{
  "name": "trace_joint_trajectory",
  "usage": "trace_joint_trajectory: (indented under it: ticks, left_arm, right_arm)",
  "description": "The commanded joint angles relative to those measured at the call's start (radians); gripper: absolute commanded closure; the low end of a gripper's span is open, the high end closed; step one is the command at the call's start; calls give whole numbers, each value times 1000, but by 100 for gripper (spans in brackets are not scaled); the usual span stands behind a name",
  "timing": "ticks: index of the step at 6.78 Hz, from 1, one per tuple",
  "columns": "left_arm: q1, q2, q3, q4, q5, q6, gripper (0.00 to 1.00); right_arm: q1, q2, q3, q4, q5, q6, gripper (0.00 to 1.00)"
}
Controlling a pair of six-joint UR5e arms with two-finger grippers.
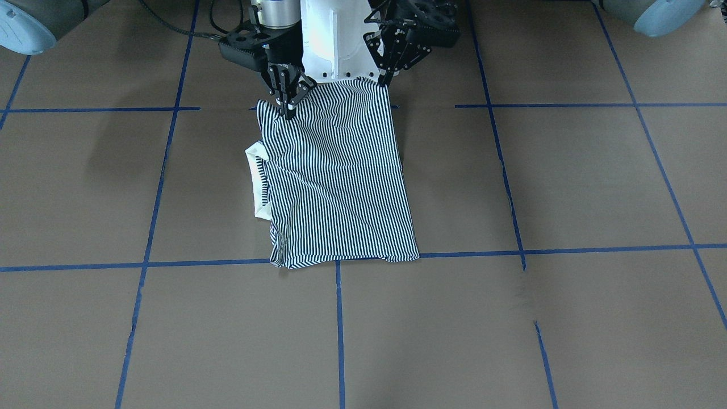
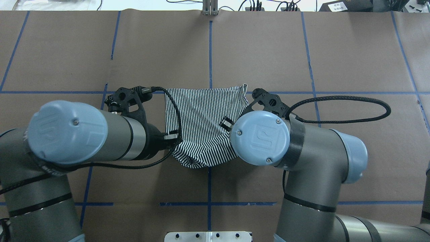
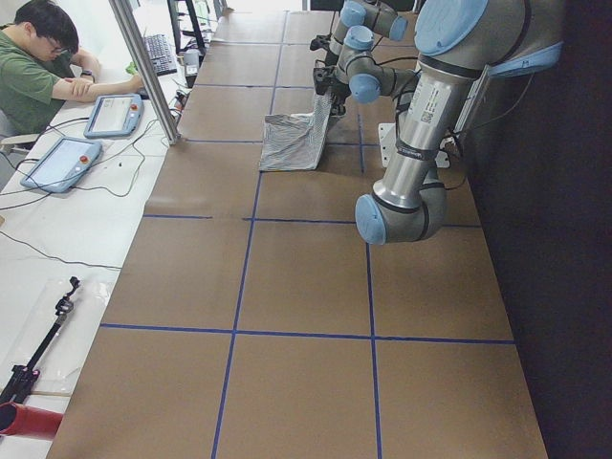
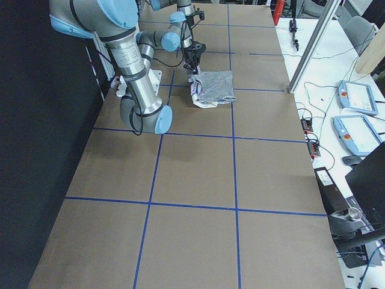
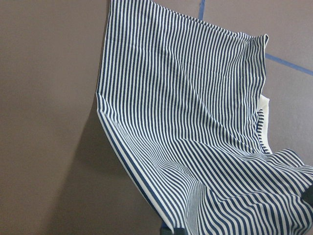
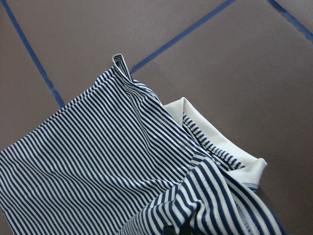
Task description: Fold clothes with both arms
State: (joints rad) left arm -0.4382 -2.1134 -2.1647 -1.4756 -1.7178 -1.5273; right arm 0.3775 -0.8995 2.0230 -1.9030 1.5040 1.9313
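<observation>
While both tools are clenched on the robot-side edge of the striped polo shirt (image 1: 341, 182), watch the grip. The right gripper (image 1: 288, 102) pinches one corner and the left gripper (image 1: 388, 76) the other, each with only a thin bite of cloth. The held edge is raised, and the far hem lies on the table along a blue tape line (image 1: 568, 249).

Risks, as I judge them:
- One corner could slip out when you carry the edge forward. The fold would then land skewed.
- The cream collar (image 1: 257, 187) sticks out on the right gripper's side, so it may end up outside the fold.
- The fabric is wrinkled and slack between the grippers. Uneven pull would bunch it up.
- The left arm's black cable (image 2: 174, 111) runs over the shirt in the overhead view and could drag it.
- The held edge is well clear of the white pedestal base (image 1: 335, 45), so cloth is unlikely to catch there.

The table (image 1: 568, 182) is covered in brown paper gridded with blue tape. It looks matte, so the far hem will likely stay put rather than slide.

A seated person (image 3: 33, 76) is at the side bench, with two teach pendants (image 3: 59, 163) and a metal post (image 3: 143, 67) nearby.
</observation>
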Motion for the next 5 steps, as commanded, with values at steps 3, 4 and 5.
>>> trace_joint_trajectory:
  ticks: [3,4,5]
  left_arm:
    - [-149,-82,291,-130,1,104,100]
    - [-174,-103,404,-219,3,124,100]
    - [-197,-124,495,-268,4,147,100]
  right_arm:
    - [132,169,-442,269,8,-77,100]
    - [148,188,-540,345,8,-96,100]
    - [161,191,-603,401,8,-115,100]
